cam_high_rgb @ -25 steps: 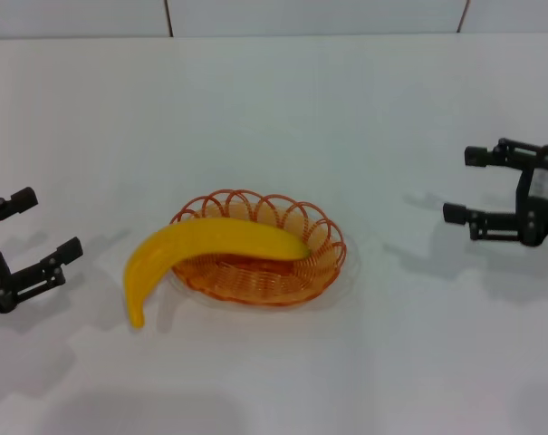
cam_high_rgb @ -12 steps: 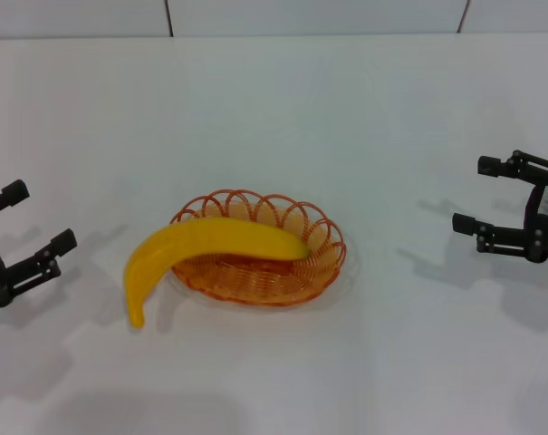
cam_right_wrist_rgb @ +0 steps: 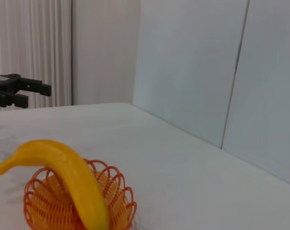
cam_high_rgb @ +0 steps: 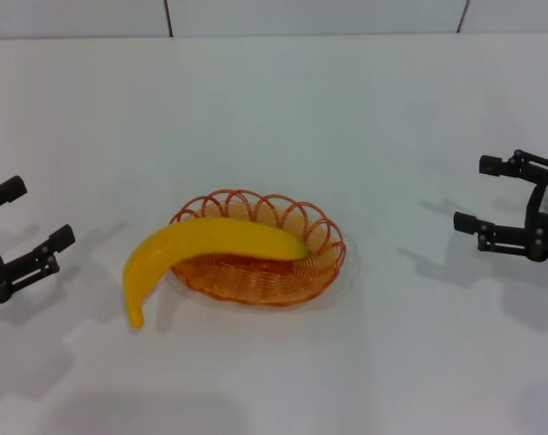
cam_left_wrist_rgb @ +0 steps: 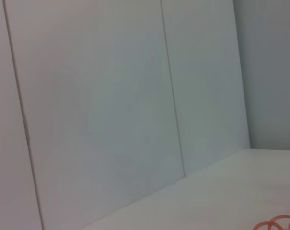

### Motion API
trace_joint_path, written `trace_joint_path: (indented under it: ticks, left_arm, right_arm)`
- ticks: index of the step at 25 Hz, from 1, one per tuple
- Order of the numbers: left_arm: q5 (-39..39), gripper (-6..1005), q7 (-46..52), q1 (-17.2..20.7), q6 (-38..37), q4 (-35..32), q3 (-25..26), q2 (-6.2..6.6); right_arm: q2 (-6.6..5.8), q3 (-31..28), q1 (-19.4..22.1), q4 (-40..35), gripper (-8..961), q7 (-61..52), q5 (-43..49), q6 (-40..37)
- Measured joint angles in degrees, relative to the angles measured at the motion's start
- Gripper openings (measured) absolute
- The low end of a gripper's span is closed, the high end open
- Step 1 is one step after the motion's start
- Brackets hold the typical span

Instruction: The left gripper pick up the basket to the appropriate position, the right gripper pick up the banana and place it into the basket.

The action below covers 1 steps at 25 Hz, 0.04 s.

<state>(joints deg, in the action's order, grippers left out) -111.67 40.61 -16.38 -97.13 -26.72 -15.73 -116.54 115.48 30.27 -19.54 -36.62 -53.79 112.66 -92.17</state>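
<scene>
The orange wire basket (cam_high_rgb: 321,237) sits in the middle of the white table. The yellow banana (cam_high_rgb: 210,243) lies across it, one end inside, the other end hanging over the basket's left rim down to the table. My left gripper (cam_high_rgb: 29,217) is open and empty at the far left, well clear of the basket. My right gripper (cam_high_rgb: 473,194) is open and empty at the far right. The right wrist view shows the banana (cam_right_wrist_rgb: 70,179) on the basket (cam_right_wrist_rgb: 44,203) and the left gripper (cam_right_wrist_rgb: 32,94) beyond. The left wrist view shows only a bit of basket rim (cam_left_wrist_rgb: 279,224).
The white table (cam_high_rgb: 274,118) ends at a white panelled wall (cam_high_rgb: 310,16) at the back. Nothing else stands on it.
Both grippers have drawn only very slightly outward, away from the basket: the left toward the left edge, the right toward the right edge. Basket and banana have not moved.
</scene>
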Motion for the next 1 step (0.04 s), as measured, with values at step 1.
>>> trace_joint_path:
  ticks: [1]
  left_arm:
    - [0.00, 865, 0.00, -0.01, 0.05, 0.00, 0.00, 0.00]
  right_arm:
    - [0.01, -0.01, -0.03, 0.01, 851, 0.00, -0.02, 0.00]
